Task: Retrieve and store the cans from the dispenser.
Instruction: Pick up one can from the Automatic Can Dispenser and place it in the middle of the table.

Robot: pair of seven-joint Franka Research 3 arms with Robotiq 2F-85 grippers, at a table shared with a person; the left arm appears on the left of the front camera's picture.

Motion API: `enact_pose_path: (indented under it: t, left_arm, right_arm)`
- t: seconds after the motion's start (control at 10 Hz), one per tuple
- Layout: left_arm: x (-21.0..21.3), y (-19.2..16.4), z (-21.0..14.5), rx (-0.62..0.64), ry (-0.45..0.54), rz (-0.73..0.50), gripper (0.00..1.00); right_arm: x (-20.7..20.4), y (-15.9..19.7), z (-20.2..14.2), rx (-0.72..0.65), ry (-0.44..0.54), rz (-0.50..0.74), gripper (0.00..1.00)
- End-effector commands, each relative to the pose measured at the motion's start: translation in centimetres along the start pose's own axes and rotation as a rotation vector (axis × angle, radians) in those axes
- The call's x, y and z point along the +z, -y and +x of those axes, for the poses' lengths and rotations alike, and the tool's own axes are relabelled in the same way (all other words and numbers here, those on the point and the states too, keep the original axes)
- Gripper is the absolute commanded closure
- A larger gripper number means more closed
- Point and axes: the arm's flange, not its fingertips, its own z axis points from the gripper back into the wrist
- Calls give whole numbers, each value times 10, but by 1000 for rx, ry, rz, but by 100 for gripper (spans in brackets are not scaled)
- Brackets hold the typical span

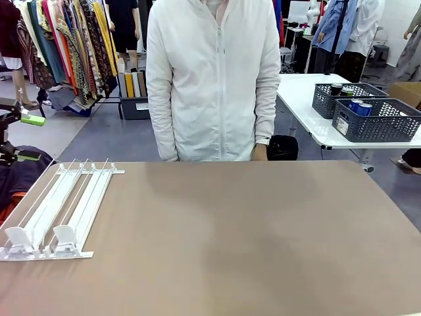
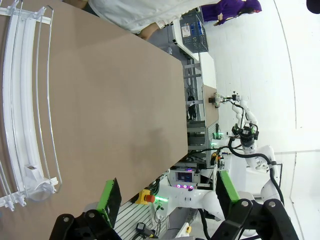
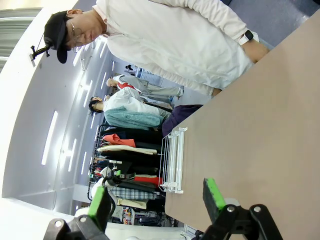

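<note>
The dispenser (image 1: 59,204), a flat white rack of wire-railed lanes with upright stop tabs at its near end, lies on the left part of the brown table (image 1: 250,237). It also runs along the left edge of the left wrist view as the dispenser (image 2: 25,100), and sits farther off in the right wrist view as the dispenser (image 3: 172,160). Blue cans (image 1: 360,106) and a dark can (image 1: 337,89) stand in baskets on a side table. My left gripper (image 1: 26,138) hangs open off the table's left edge, its jaws wide in its own view (image 2: 167,192). My right gripper (image 3: 155,197) is open too, holding nothing.
A person in a white jacket (image 1: 214,79) stands at the far edge of the table, hands low by its rim. Two dark grey lattice baskets (image 1: 378,125) sit on a white side table at the back right. Clothes racks (image 1: 66,46) stand behind on the left.
</note>
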Motion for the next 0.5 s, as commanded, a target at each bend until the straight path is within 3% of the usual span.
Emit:
enact_pose_path:
  t: [0.0, 0.4]
  left_arm:
    - [2, 2, -1, 7, -6, 11, 0]
    - [2, 2, -1, 7, -6, 11, 0]
  right_arm:
    - [-2, -2, 4, 16, 11, 25, 0]
    - [-2, -2, 4, 16, 11, 25, 0]
